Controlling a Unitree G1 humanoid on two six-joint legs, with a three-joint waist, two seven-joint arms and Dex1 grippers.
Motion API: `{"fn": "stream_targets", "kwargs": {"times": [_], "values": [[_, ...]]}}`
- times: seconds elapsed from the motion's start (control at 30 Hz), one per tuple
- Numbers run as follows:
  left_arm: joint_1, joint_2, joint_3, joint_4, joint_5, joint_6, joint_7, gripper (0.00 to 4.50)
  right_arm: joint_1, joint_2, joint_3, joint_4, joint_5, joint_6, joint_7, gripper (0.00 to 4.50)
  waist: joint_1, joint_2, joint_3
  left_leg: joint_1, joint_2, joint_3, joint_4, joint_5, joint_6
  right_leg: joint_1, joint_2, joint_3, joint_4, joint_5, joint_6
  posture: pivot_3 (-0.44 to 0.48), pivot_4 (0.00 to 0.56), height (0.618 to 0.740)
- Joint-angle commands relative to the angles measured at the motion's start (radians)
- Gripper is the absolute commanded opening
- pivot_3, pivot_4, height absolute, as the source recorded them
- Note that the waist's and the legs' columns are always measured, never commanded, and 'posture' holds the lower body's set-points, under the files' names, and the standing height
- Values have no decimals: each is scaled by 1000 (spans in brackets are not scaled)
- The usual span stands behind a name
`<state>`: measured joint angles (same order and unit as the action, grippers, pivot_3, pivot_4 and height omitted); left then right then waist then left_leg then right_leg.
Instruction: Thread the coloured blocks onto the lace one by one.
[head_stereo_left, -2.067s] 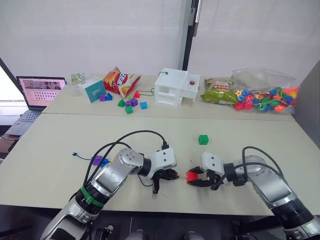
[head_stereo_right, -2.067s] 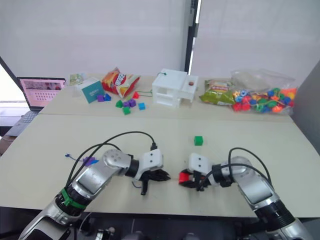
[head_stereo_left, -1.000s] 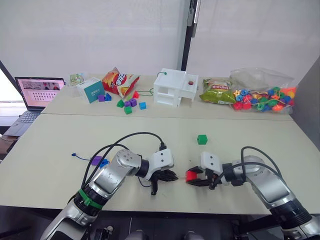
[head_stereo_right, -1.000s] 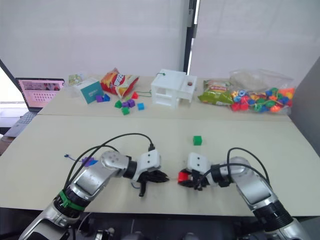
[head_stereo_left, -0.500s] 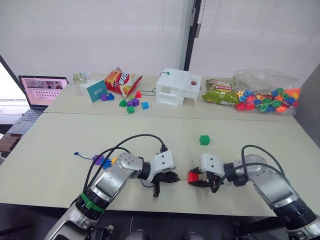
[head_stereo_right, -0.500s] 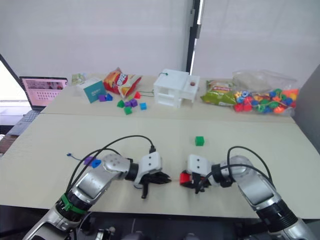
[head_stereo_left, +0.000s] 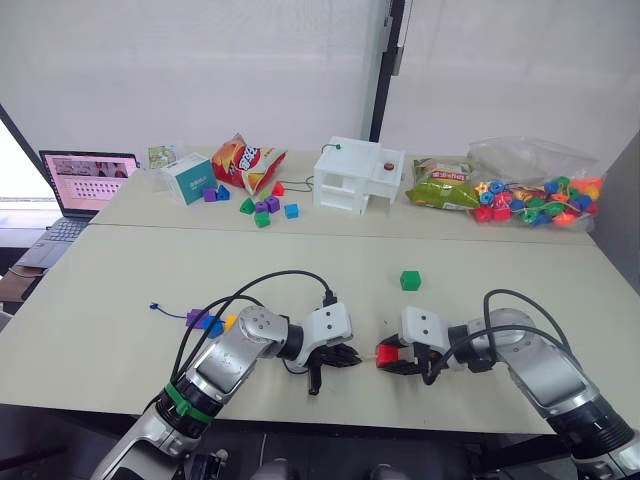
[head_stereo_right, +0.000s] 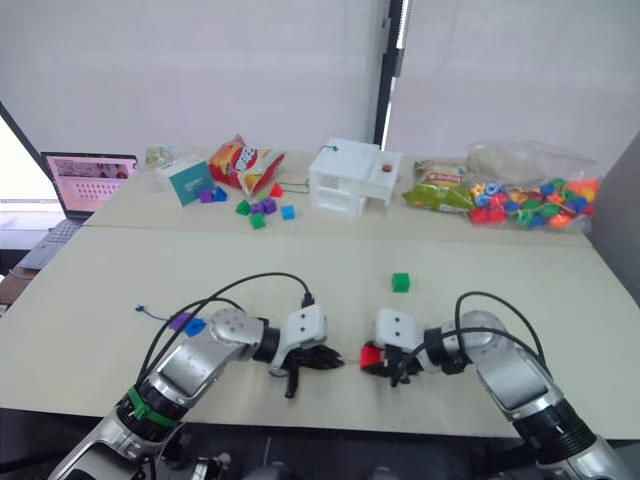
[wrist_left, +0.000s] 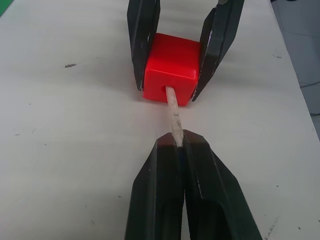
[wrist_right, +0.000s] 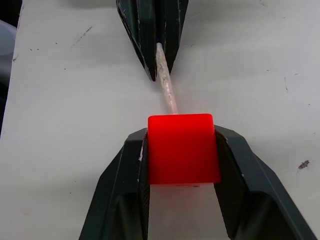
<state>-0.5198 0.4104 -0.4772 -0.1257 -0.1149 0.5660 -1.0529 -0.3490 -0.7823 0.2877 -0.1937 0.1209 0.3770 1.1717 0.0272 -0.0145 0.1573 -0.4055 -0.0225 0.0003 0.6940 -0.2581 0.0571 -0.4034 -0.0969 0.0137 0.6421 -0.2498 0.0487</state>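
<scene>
1. The right gripper (wrist_right: 181, 150) is clamped on a small red plastic cube bead (wrist_right: 182, 147), one black finger on each side, low over the near middle of the pale tabletop (head_stereo_left: 480, 260).
2. The left gripper (wrist_left: 178, 145) is pinched closed on the pale stiff tip (wrist_left: 173, 112) of the thin dark blue lace (head_stereo_left: 170, 312); the tip runs from between its fingers into the hole in the red bead's face.
3. The two grippers face each other nose to nose, with only the short bare stretch of tip between them.
4. The lace trails left across the table to a knotted end on the near left, and a purple bead (head_stereo_left: 195, 317), a blue bead (head_stereo_left: 212, 326) and a yellow bead (head_stereo_left: 229, 321) sit close together along that stretch, beside the left forearm.
5. A green cube bead (head_stereo_left: 410, 280) lies alone on the table, farther off than the grippers and a little to the right.
6. A black cable (head_stereo_left: 262, 285) loops over the left arm above the beads; another arcs over the right forearm.
7. On the far table stand a white plastic box-like frame (head_stereo_left: 358, 180), a red snack bag (head_stereo_left: 243, 161), a teal carton (head_stereo_left: 188, 178), scattered small mixed blocks (head_stereo_left: 262, 208), a green packet (head_stereo_left: 441, 186) and a clear bag of bright beads (head_stereo_left: 535, 190).
8. An open laptop (head_stereo_left: 85, 180) sits at the far left.
</scene>
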Motion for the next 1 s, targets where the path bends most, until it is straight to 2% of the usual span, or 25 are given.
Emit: {"fn": "stream_targets", "kwargs": {"times": [0.03,0.7,1.0], "values": [[-15,-22,-32,-37,-17,-41,-30,0,13,11,32,-8,-17,18,-9,1189,0,0,0,0,0,0,0,0,0,0,0,0,0,0,0,0,150,740],[-5,10,-27,-75,-20,-47,-37,0,42,-23,25,-70,31,27,53,1189,-4,0,0,0,0,0,-1,0,0,-1,0,0,0,0,0,0,150,740],[8,-23,-35,-105,-36,-9,-14,0,27,-6,48,-51,-6,42,21,1189,-5,0,0,0,0,0,0,0,0,-1,0,0,0,0,0,0,150,740]]}}
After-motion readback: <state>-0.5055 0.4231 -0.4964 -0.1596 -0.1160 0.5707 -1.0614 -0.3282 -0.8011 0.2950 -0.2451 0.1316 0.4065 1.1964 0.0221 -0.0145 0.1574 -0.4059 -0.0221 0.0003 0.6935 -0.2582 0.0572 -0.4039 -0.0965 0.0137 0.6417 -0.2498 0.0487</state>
